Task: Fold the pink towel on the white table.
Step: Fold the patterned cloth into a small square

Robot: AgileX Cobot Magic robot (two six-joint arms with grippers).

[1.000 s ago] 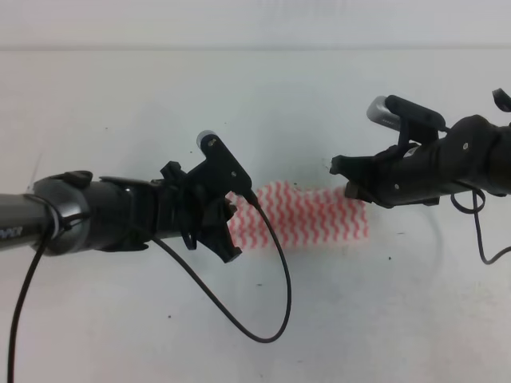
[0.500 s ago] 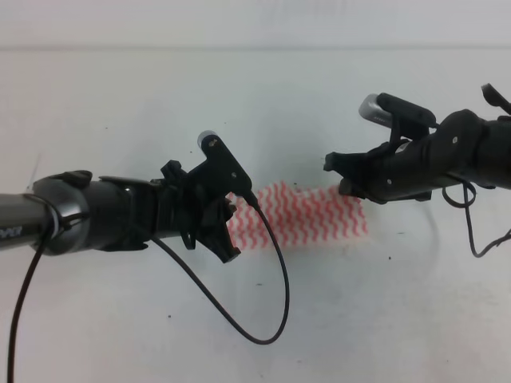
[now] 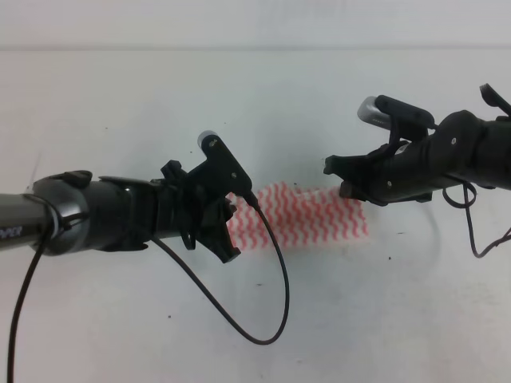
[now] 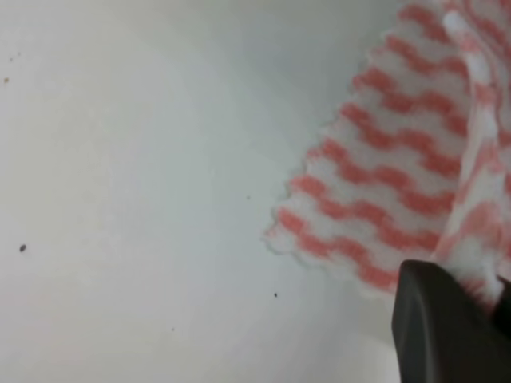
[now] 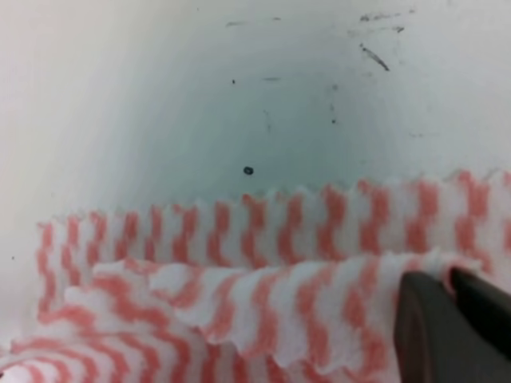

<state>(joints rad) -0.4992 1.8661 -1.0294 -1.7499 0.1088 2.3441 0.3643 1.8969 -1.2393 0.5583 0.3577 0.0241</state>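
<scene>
Where the frame is nearest, at the lower left of the high view, the left arm runs in as a thick glossy black tube, a thin black cable point(image 3: 239, 307) drooping from it in a loop over the white table point(image 3: 359, 319). At its tip the left gripper point(image 3: 227, 231) sits on the left end of the pink towel point(image 3: 307, 217); its wrist view shows a dark matte finger point(image 4: 435, 327) at the lower right with a raised fold of cloth pinched against it. Beyond that, mid-frame, the towel lies as a narrow band running left to right, thin and soft, its pink-red and white zigzag stripes ending in a scalloped edge.

Right of it, the right gripper point(image 3: 345, 179) comes in from the right edge over the towel's upper right corner. From above I cannot tell how its jaws stand, but its wrist camera shows two dark fingers point(image 5: 431, 327) pressed close together at the lower right with a wavy upper layer of cloth nipped between them, lifted off a flatter layer beneath.

Only the wrist views show the tabletop's small dark specks point(image 5: 248, 170) and scuffs point(image 5: 375, 56) clearly; farther back, in the upper part of the high view, the surface is plain white.
</scene>
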